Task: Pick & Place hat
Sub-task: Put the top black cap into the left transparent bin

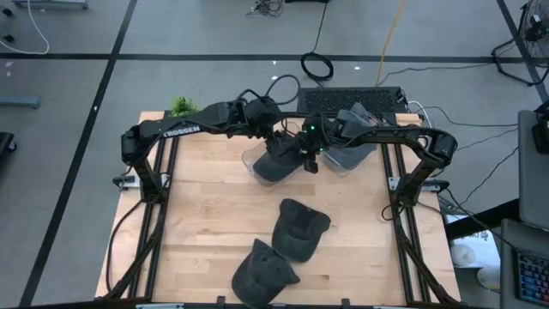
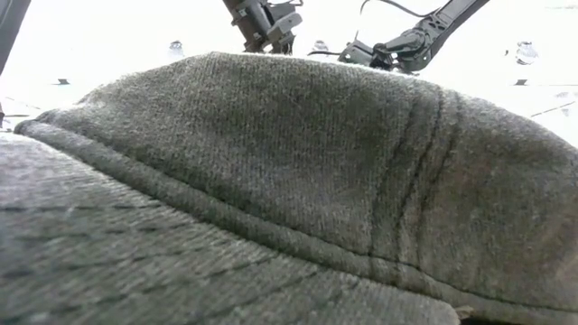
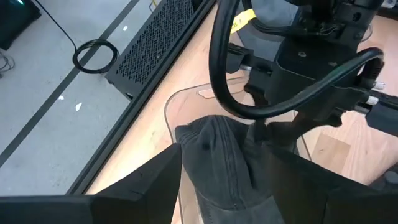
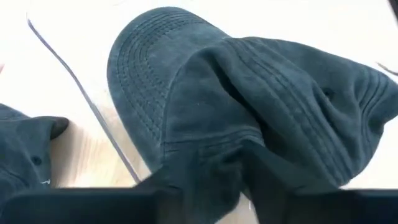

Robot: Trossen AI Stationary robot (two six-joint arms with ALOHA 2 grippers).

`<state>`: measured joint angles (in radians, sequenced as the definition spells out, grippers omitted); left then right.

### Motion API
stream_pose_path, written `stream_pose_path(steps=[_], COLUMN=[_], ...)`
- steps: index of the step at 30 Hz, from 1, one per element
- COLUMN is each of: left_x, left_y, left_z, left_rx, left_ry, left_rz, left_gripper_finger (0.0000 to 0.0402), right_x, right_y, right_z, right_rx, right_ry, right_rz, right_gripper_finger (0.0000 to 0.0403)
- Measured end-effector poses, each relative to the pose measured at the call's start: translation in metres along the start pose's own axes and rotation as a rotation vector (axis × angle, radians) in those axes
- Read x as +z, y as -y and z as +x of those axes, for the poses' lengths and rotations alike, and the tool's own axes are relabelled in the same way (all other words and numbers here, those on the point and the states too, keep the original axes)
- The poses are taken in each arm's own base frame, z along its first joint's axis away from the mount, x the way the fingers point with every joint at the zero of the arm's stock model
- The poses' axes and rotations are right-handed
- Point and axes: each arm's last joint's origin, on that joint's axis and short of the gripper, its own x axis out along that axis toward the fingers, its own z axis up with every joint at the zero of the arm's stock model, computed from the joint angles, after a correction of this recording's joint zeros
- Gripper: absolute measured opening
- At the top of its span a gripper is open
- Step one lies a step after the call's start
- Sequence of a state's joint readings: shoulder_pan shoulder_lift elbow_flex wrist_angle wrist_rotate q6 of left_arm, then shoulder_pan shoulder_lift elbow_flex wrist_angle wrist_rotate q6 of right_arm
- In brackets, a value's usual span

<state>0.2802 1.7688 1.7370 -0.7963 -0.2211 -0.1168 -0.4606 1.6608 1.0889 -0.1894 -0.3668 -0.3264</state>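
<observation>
A dark grey hat [image 1: 274,165] sits in a clear bin [image 1: 250,159] at the far middle of the table. Its stitched brim [image 4: 143,62] points away from my right gripper [image 1: 307,161], which is opening at its crown. My left gripper [image 1: 281,142] hangs open a little above the hat. In the left wrist view the hat [image 3: 217,162] shows between the spread fingers, which stay off it. Whether the hat rests on the bin's floor or hangs just above it, I cannot tell. My right gripper is letting go of a raised fold of the hat's crown [image 4: 245,152] between its two fingers. It comes slanting down from the table's right side. The crown is bunched up at the fingers, and the brim spreads out beyond them, over the bin.
A second clear bin [image 1: 353,154] with grey cloth in it stands just right of the first. Two more dark hats lie on the wood, one mid-table [image 1: 300,227] and one at the near edge [image 1: 262,275]. The near one [image 2: 271,181] fills the low view.
</observation>
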Motion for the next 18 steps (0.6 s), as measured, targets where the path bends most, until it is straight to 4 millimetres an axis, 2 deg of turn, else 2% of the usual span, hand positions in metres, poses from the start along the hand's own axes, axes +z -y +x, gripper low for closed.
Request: stream_pose_path(steps=[5,9,14,18], left_x=[-0.001,-0.001,-0.005,-0.014], left_y=[0.000,0.000,-0.002,-0.002], left_z=[-0.001,-0.001,-0.001,-0.002], left_rx=[0.001,0.002,0.028,0.007], left_ry=[-0.012,-0.014,-0.046,-0.145], left_rz=[0.006,0.005,-0.001,0.019], left_gripper_finger=[0.0232,0.0232,0.0232,0.0232], right_x=[0.003,0.010,0.026,0.038], right_y=[-0.001,-0.004,-0.014,-0.028], right_z=[0.000,-0.012,-0.049,-0.085], right_rx=[-0.004,-0.013,-0.034,0.050], right_ry=[0.024,0.060,0.166,0.269], right_rz=[0.012,0.005,0.039,0.152], right_gripper_finger=[0.0220,0.0285,0.0327,0.0339])
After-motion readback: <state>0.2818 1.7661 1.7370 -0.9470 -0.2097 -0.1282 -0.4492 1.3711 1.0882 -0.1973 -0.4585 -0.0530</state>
